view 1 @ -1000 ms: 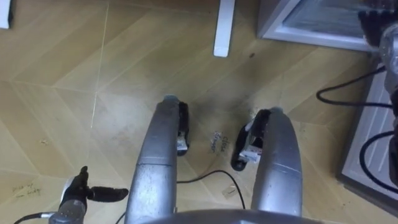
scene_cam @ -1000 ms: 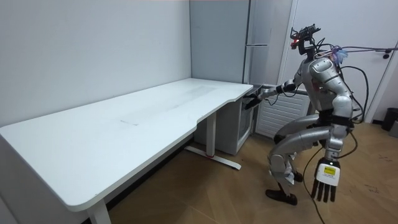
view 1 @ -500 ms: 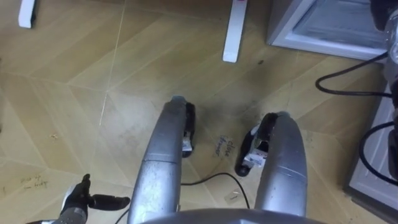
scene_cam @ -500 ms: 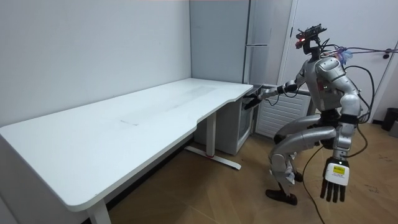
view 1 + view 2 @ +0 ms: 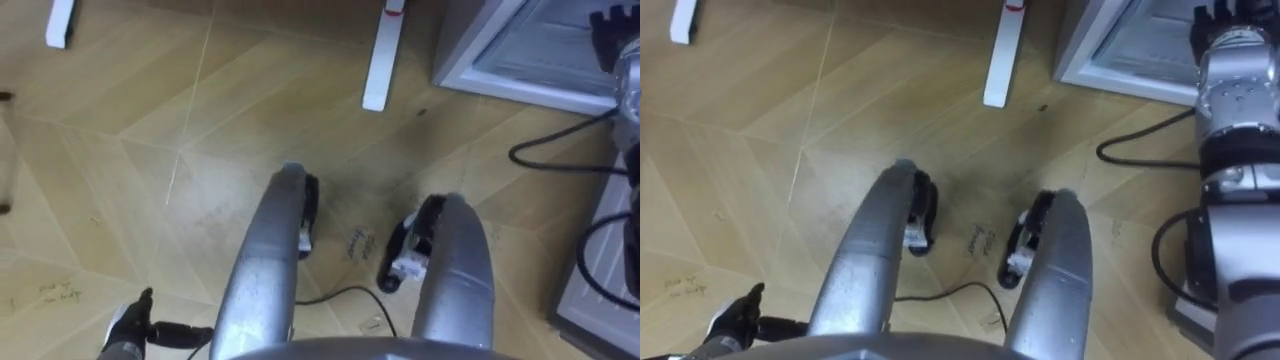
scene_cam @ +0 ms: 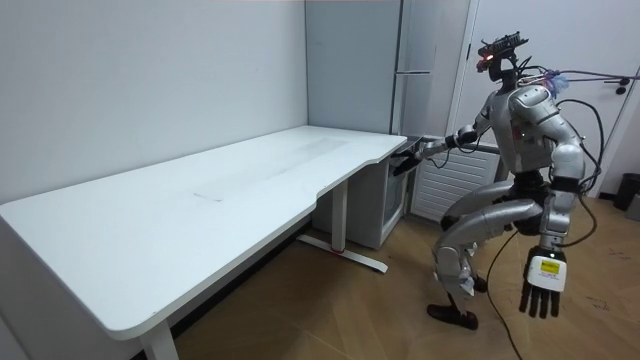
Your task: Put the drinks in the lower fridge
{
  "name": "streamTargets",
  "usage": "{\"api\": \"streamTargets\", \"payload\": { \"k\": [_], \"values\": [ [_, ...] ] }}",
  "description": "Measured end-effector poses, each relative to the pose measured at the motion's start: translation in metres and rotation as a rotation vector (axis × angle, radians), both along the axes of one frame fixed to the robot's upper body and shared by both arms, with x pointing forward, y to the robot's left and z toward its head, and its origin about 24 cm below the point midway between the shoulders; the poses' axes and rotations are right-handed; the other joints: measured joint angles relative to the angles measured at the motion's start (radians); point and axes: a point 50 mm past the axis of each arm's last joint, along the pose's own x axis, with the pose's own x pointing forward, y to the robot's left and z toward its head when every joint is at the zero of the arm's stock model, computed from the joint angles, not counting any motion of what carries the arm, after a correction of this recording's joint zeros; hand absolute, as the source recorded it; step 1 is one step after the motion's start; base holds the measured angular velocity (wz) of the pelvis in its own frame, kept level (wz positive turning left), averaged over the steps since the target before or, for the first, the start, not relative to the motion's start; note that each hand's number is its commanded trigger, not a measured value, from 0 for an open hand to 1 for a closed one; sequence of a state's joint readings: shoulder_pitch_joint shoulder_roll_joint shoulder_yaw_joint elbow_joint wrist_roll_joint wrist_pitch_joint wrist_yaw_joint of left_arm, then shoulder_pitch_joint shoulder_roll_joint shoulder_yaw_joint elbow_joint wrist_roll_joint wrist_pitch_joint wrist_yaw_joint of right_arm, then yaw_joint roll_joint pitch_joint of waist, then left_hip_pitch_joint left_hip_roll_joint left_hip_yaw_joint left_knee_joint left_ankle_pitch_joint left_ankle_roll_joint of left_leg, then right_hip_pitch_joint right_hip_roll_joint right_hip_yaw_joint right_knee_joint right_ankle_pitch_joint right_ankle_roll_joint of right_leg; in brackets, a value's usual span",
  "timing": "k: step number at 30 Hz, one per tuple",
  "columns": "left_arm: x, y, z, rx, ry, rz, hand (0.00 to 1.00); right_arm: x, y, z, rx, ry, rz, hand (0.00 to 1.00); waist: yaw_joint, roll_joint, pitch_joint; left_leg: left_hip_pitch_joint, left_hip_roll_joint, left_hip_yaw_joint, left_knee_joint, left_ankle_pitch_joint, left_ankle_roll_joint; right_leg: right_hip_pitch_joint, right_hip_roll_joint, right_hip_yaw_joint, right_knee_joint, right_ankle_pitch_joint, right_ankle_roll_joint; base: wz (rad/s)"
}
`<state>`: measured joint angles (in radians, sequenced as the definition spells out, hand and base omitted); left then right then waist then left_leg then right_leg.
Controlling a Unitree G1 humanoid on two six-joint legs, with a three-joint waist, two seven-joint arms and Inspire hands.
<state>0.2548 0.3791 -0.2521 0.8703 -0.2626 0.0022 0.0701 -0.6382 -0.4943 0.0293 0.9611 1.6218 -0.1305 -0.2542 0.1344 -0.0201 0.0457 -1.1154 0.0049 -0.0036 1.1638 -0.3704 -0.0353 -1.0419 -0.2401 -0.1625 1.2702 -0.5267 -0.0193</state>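
I stand with bent knees on the wood floor in front of the tall grey fridge (image 6: 432,95). Its lower compartment (image 5: 530,55) shows as a pale frame at the top right of the left eye view. My right arm reaches forward, and my right hand (image 6: 406,160) is at the grey panel beside the table corner; its dark fingers (image 5: 610,22) sit at the edge of the picture. My left hand (image 6: 544,286) hangs by my side with straight fingers and holds nothing. It appears low at the left (image 5: 130,328) too.
A large white table (image 6: 200,190) stands at the room view's left, its corner close to the fridge. Its white feet (image 5: 384,55) (image 5: 60,22) rest on the floor ahead of me. A grey panel (image 5: 600,280) stands at my right.
My torso has straightened a little and the head view has shifted. The left hand has moved up a little. The right hand has stayed at the fridge.
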Motion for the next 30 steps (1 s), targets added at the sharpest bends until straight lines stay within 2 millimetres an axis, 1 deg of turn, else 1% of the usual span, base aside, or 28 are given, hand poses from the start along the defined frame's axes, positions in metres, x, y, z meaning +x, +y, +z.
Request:
{"api": "streamTargets", "payload": {
  "k": [1, 2, 3, 4, 5, 6, 8, 11, 12, 14, 17, 19, 20, 21, 24, 26, 28, 29, 30],
  "values": [
    [0.0, 0.0, 0.0, -0.003, 0.0, -0.002, 0.0, -0.004, -0.003, -0.007, -0.023, 0.02, 0.007, 0.0, 0.004, 0.001, 0.0008, 0.031, 0.001, -0.001, -0.035, 0.007, 0.003, 0.033, 0.004, -0.008, -0.041, 0.016, -0.006, -0.08],
    [0.0, 0.001, -0.001, -0.008, 0.007, -0.001, 0.0, -0.009, -0.005, -0.016, -0.038, 0.042, 0.016, 0.0, 0.005, 0.002, 0.0012, 0.067, -0.002, -0.001, -0.068, 0.013, 0.008, 0.071, 0.004, -0.014, -0.077, 0.025, -0.005, 0.0],
    [0.0, 0.002, -0.002, -0.009, 0.016, 0.005, 0.0, -0.015, -0.008, -0.026, -0.059, 0.066, 0.025, 0.0, 0.007, 0.005, 0.0021, 0.101, -0.003, -0.001, -0.095, 0.015, 0.011, 0.107, 0.007, -0.018, -0.109, 0.03, 0.002, 0.03],
    [0.0, 0.002, -0.002, -0.009, 0.019, 0.006, 0.0, -0.018, -0.01, -0.03, -0.07, 0.08, 0.027, 0.0, 0.008, 0.006, 0.0023, 0.116, -0.002, -0.001, -0.108, 0.016, 0.012, 0.125, 0.01, -0.021, -0.126, 0.032, 0.005, 0.04],
    [0.001, 0.004, -0.002, -0.01, 0.024, 0.007, 0.0, -0.024, -0.013, -0.038, -0.089, 0.102, 0.038, 0.0, 0.009, 0.009, 0.0025, 0.143, -0.001, -0.004, -0.134, 0.018, 0.014, 0.156, 0.017, -0.025, -0.159, 0.038, 0.014, 0.0],
    [0.001, 0.004, -0.003, -0.012, 0.027, 0.007, 0.0, -0.027, -0.014, -0.041, -0.101, 0.114, 0.046, 0.0, 0.01, 0.009, 0.0023, 0.157, -0.001, -0.005, -0.147, 0.018, 0.015, 0.17, 0.018, -0.029, -0.174, 0.041, 0.015, 0.0],
    [0.003, 0.004, -0.003, -0.023, 0.033, 0.001, 0.0, -0.041, -0.018, -0.056, -0.157, 0.156, 0.086, 0.0, 0.008, 0.01, 0.0021, 0.201, -0.001, -0.008, -0.19, 0.019, 0.016, 0.221, 0.031, -0.033, -0.23, 0.049, 0.026, 0.0],
    [0.01, 0.003, -0.003, -0.039, 0.025, -0.013, 0.0, -0.054, -0.018, -0.071, -0.207, 0.197, 0.161, 0.0, 0.007, 0.01, 0.0023, 0.235, -0.002, -0.007, -0.225, 0.019, 0.017, 0.257, 0.035, -0.035, -0.273, 0.053, 0.032, 0.0],
    [0.012, 0.003, -0.003, -0.042, 0.021, -0.016, 0.0, -0.06, -0.019, -0.078, -0.216, 0.226, 0.176, 0.0, 0.003, 0.01, 0.0021, 0.248, -0.003, -0.008, -0.236, 0.019, 0.017, 0.271, 0.036, -0.037, -0.284, 0.054, 0.034, 0.05],
    [0.015, 0.003, -0.003, -0.05, 0.017, -0.021, 0.0, -0.086, -0.022, -0.102, -0.226, 0.348, 0.224, 0.0, 0.007, 0.01, 0.0022, 0.311, -0.002, -0.007, -0.28, 0.019, 0.017, 0.336, 0.039, -0.044, -0.331, 0.056, 0.038, 0.03],
    [0.016, 0.005, -0.003, -0.043, 0.025, -0.014, 0.0, -0.103, -0.024, -0.114, -0.245, 0.419, 0.253, 0.0, 0.003, 0.012, 0.0014, 0.354, 0.003, -0.007, -0.315, 0.02, 0.015, 0.38, 0.05, -0.045, -0.376, 0.063, 0.04, -0.04],
    [0.02, 0.006, -0.003, -0.039, 0.021, -0.013, 0.0, -0.114, -0.025, -0.122, -0.257, 0.46, 0.273, 0.0, 0.001, 0.014, 0.0001, 0.382, 0.007, -0.009, -0.333, 0.021, 0.013, 0.415, 0.055, -0.056, -0.405, 0.068, 0.04, 0.0],
    [0.021, 0.006, -0.003, -0.037, 0.016, -0.011, 0.0, -0.121, -0.023, -0.128, -0.266, 0.492, 0.293, 0.0, 0.001, 0.017, -0.0015, 0.402, 0.016, -0.009, -0.342, 0.021, 0.013, 0.441, 0.066, -0.06, -0.429, 0.076, 0.04, -0.06],
    [0.02, 0.007, -0.003, -0.033, 0.015, -0.008, 0.0, -0.128, -0.02, -0.135, -0.267, 0.522, 0.315, 0.0, -0.003, 0.02, -0.0007, 0.424, 0.022, -0.011, -0.358, 0.022, 0.012, 0.468, 0.076, -0.065, -0.459, 0.085, 0.04, -0.06],
    [0.019, 0.003, -0.006, -0.036, 0.027, -0.009, 0.0, -0.147, -0.012, -0.151, -0.256, 0.594, 0.351, 0.0, -0.015, 0.032, -0.0051, 0.474, 0.026, -0.017, -0.403, 0.025, 0.009, 0.528, 0.088, -0.078, -0.522, 0.106, 0.045, 0.01],
    [0.021, 0.002, -0.007, -0.035, 0.024, 0.002, 0.0, -0.162, 0.0, -0.166, -0.233, 0.641, 0.391, 0.0, -0.019, 0.038, -0.0077, 0.514, 0.035, -0.013, -0.433, 0.026, 0.01, 0.571, 0.102, -0.077, -0.568, 0.122, 0.049, -0.1],
    [0.023, 0.0, -0.007, -0.032, 0.017, -0.009, 0.0, -0.174, 0.009, -0.176, -0.207, 0.665, 0.416, 0.0, -0.025, 0.041, -0.0102, 0.549, 0.035, -0.01, -0.464, 0.034, 0.01, 0.606, 0.105, -0.078, -0.603, 0.136, 0.05, -0.07],
    [0.022, -0.001, -0.007, -0.037, 0.014, -0.002, 0.0, -0.186, 0.013, -0.182, -0.189, 0.686, 0.428, 0.0, -0.027, 0.044, -0.0131, 0.581, 0.035, -0.005, -0.49, 0.038, 0.01, 0.637, 0.107, -0.077, -0.631, 0.143, 0.053, 0.0],
    [0.021, -0.002, -0.008, -0.04, 0.014, 0.001, 0.0, -0.191, 0.014, -0.185, -0.182, 0.699, 0.43, 0.0, -0.027, 0.047, -0.0156, 0.596, 0.034, -0.004, -0.5, 0.041, 0.011, 0.651, 0.107, -0.078, -0.642, 0.148, 0.054, -0.04]
  ]
}}
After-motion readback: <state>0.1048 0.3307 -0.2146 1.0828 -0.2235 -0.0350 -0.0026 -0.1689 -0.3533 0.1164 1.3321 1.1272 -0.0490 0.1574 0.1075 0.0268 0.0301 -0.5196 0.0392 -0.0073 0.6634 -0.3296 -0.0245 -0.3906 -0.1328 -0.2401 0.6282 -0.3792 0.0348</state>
